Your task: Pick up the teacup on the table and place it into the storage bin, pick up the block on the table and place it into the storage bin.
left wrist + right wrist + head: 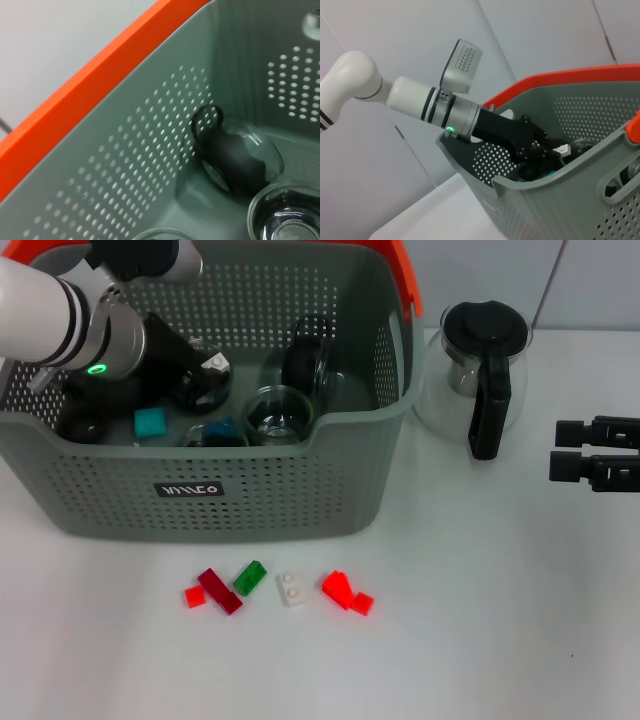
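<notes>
Left end effector [205, 370] is inside the storage bin [330, 490], pinching a white block [217, 362] above the glass teacups [278, 412] already there. Release pending. Six blocks [290, 590] sit on the tabletop [480, 620] in front of the bin. Right end effector [562, 448] parked right of it, spread.

left pincer [205, 375] | tips perhaps holding white block | grip unclear

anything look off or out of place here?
Nothing spilled or broken. One glass teacup in the storage bin lies on its side against the back wall. The left hand is inside the bin holding a white block. Loose blocks sit on the table. The right hand is parked.
</notes>
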Action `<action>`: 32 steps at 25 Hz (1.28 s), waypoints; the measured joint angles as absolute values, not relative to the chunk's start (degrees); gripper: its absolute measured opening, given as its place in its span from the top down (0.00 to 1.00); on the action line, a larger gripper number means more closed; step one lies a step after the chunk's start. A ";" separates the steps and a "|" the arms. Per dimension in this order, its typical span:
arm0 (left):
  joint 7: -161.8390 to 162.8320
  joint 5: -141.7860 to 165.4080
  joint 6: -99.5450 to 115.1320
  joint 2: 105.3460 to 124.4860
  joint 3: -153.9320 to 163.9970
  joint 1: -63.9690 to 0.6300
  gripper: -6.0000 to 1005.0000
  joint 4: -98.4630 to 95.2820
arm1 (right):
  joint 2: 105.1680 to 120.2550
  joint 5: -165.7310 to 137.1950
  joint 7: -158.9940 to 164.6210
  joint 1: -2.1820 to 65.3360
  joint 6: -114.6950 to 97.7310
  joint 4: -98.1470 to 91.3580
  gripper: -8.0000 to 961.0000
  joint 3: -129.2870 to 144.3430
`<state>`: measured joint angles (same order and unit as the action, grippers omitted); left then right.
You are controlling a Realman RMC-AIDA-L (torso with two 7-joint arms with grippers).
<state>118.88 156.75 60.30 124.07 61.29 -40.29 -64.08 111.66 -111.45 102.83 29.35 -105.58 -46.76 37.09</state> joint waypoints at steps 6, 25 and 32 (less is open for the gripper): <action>119.60 156.77 61.20 124.08 61.00 -39.71 0.78 -64.94 | 111.59 -111.39 102.83 29.38 -105.63 -46.76 0.14 37.09; 112.31 117.02 92.45 123.93 45.18 -26.84 0.16 -84.21 | 111.53 -111.32 102.83 29.35 -105.65 -46.76 0.14 37.09; 105.02 116.32 106.47 123.56 42.43 -25.66 0.14 -80.11 | 111.47 -111.27 102.83 29.40 -105.65 -46.78 0.14 37.09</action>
<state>105.02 116.32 106.47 123.56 42.43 -25.66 -80.11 111.47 -111.27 102.83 29.40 -105.65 -46.78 37.09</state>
